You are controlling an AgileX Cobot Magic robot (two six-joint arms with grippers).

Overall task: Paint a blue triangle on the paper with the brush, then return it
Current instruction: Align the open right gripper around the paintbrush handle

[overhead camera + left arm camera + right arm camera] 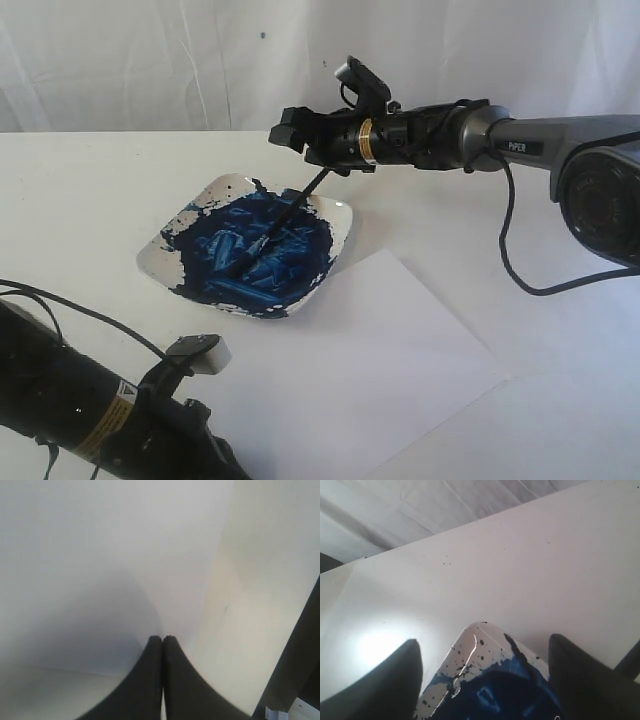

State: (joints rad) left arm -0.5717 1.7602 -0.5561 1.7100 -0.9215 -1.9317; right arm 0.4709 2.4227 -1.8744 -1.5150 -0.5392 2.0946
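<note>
The brush point(285, 218) lies tilted in the paint dish point(160, 252). Its tip sits in the dark blue paint and its black handle leans over the far rim. My right gripper point(288, 132) hovers just above the handle's upper end, open. In the right wrist view the right gripper point(483, 640) has its jaws wide apart with only the dish corner point(470, 655) between them, and part of the brush's black handle shows at the right edge, outside the jaws. The paper point(400, 350) lies flat beside the dish, plain white. No blue triangle shows in any view. My left gripper point(163, 638) is shut over the white surface, holding nothing.
The left arm point(90, 405) lies low at the near left corner, with a cable point(80, 308) trailing over the table. A white cloth backdrop hangs behind. The right arm's cable point(520, 270) loops down at the right.
</note>
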